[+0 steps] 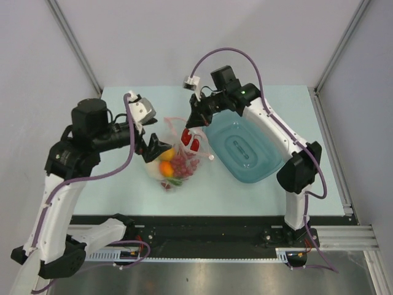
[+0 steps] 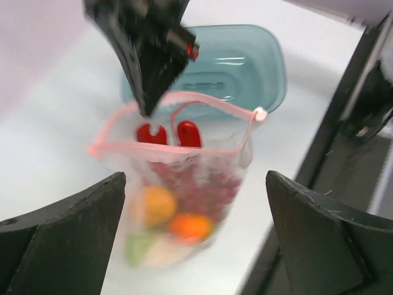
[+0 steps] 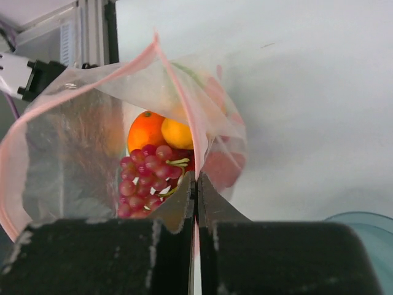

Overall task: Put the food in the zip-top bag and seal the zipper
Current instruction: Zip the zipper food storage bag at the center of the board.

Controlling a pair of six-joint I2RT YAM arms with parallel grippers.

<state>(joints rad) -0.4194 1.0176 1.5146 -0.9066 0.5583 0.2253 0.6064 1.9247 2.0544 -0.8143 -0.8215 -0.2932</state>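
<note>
My right gripper (image 3: 196,184) is pinching the bag (image 3: 67,141) at its rim; my left gripper (image 2: 195,184) is gaping wide. The bag is sitting by the bowl (image 1: 245,150), food (image 3: 153,157) inside. Tugging hard could be spilling it.

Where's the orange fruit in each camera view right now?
Top external: orange fruit, centre-left, inside the zip-top bag.
Left wrist: low centre, blurred.
Right wrist: left of centre, above the dark red clump.
Shared landmark: the blue bowl, in all three.
</note>
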